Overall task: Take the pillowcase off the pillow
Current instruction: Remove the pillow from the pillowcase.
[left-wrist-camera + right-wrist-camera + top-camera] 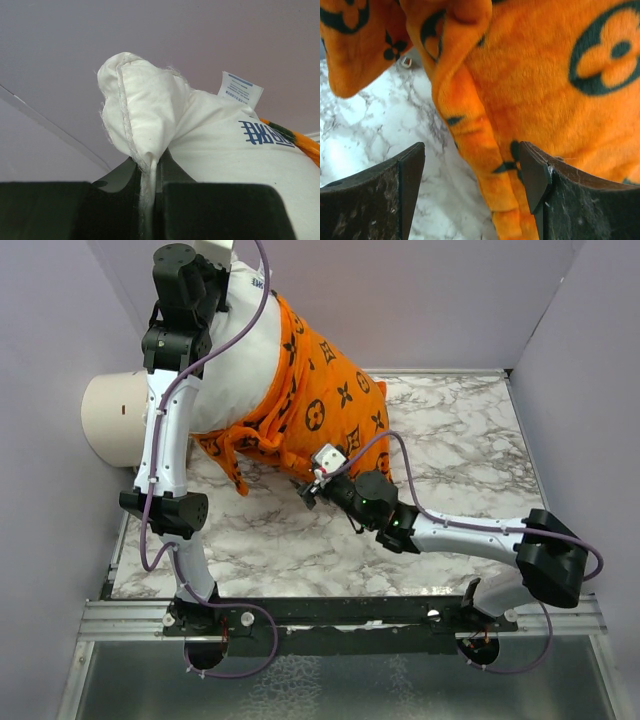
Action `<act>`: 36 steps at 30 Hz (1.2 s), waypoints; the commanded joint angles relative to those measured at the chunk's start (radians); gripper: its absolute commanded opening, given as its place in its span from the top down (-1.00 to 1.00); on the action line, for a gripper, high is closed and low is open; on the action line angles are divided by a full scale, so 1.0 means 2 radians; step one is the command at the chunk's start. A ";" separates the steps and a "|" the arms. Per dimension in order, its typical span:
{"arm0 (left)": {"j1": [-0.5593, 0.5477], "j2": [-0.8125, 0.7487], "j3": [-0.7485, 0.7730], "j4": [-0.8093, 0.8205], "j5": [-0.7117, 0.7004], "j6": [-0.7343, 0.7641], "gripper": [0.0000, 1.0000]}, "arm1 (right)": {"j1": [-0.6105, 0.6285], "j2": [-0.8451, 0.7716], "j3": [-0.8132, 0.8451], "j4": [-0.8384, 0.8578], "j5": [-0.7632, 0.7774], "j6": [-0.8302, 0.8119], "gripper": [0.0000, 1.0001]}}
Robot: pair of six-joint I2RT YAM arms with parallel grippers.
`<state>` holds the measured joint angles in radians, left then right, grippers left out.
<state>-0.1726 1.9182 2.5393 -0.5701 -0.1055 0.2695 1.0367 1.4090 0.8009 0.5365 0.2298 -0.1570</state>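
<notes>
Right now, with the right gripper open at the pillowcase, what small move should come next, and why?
Probably close the right gripper on the pillowcase. Its jaws stand open with an orange fold hanging between them, while the left gripper is shut on a raised corner of the pillow. A grip on the fabric should let it pull the cover further on.

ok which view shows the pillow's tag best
The left wrist view: the tag stands clear at the edge of the pillow, print lines visible. The top view shows it only as a tiny speck; the right wrist view shows none of it.
</notes>
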 commanded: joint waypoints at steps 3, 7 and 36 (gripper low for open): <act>-0.005 -0.032 0.018 0.063 -0.022 0.025 1.00 | 0.027 0.060 0.049 0.075 0.059 -0.093 -0.47; -0.005 -0.033 0.019 0.066 -0.022 0.027 1.00 | 0.033 0.098 0.063 0.097 0.117 -0.112 -0.24; -0.006 -0.048 0.044 0.151 -0.065 0.038 1.00 | 0.047 0.043 -0.156 -0.006 0.286 0.089 0.98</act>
<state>-0.2020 1.9129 2.5450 -0.5697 -0.1410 0.3164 1.1248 1.5055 0.5831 0.8505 0.6361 -0.2516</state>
